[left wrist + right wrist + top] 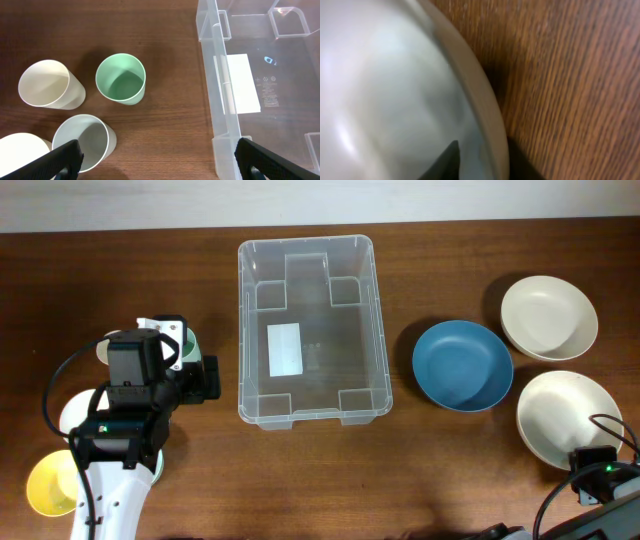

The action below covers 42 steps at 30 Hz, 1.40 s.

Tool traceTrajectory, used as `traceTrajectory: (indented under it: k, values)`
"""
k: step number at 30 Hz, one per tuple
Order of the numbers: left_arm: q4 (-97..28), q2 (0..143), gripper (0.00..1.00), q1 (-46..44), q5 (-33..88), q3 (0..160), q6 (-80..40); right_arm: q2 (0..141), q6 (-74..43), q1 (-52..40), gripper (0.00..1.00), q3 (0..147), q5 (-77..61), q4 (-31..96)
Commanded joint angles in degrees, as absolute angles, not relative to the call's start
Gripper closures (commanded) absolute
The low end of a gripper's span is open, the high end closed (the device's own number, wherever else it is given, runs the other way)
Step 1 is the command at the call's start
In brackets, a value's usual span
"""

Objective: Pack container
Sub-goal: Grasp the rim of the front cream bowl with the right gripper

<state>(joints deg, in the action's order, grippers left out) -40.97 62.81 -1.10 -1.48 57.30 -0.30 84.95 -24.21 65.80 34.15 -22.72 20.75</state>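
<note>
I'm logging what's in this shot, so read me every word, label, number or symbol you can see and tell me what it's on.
White label on the bottom of the container: looks blank, no print visible.
Small moulded marks in the plastic beside that label: too faint and small to read.
Nothing else in view carries any text I can make out.
</note>
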Motion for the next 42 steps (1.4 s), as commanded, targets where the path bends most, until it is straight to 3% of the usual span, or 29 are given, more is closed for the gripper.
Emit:
traceTrajectory:
  k: [1, 6, 12, 22, 32, 37, 42]
  values:
    - [-40.8, 63.0, 0.01, -0.84, -0.82, 58.28, -0.89, 86.15, -24.53, 65.6, 0.79, 32.69, -23.83, 21.3]
    - [-40.77, 63.0, 0.01, -0.84, -0.82, 58.28, -0.89, 86.15, -24.51, 65.6, 0.79, 32.69, -23.83, 22.22]
    - [-40.77, 63.0, 0.01, -0.84, -0.82, 58.28, -0.86, 86.15, -24.51, 65.6, 0.96, 32.69, -24.05, 23.03]
    - [-40.77, 63.0, 0.01, -0.84, -0.82, 58.28, -0.86, 83.92, -24.51, 65.6, 0.96, 34.52, -30.02, 25.47]
    - [-40.82, 63.0, 0.01, -0.84, -0.82, 58.28, -0.86, 72.27, -20.93, 64.86, 0.96, 47.18, -32.82, 40.27]
    - [-40.8, 63.0, 0.01, -0.84, -0.82, 58.28, -0.89, 68.73, -15.29, 59.2, 0.96, 57.45, -34.06, 49.04]
    - [-40.82, 63.0, 0.01, -0.84, -0.84, 58.28, -0.86, 67.96, -9.82, 46.54, 0.96, 66.7, -33.85, 53.04]
